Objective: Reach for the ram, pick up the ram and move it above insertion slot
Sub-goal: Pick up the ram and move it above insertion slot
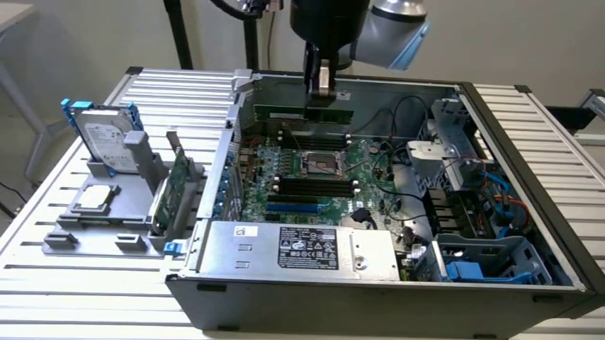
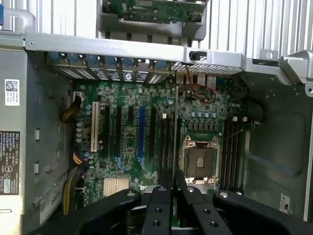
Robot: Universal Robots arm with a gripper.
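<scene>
The ram (image 1: 304,113), a long thin green stick, hangs level above the motherboard (image 1: 283,159) inside the open computer case. My gripper (image 1: 321,95) is shut on its upper edge near the middle. From the wrist view I see the ram edge-on (image 2: 173,147) as a thin line running out from between my black fingers (image 2: 160,198); the gripper (image 2: 173,188) is closed on it. The stick runs parallel to the black insertion slots (image 2: 166,139) beside the CPU socket (image 2: 198,159), and is held well above them, apart from the board.
Case walls (image 1: 232,113) ring the board. A power supply (image 1: 302,248) sits at the near side and a drive cage with blue parts (image 1: 482,262) at the exterior view's right. Outside, on the exterior view's left, a grey stand holds a hard drive (image 1: 99,134) and a wider green card (image 1: 170,191).
</scene>
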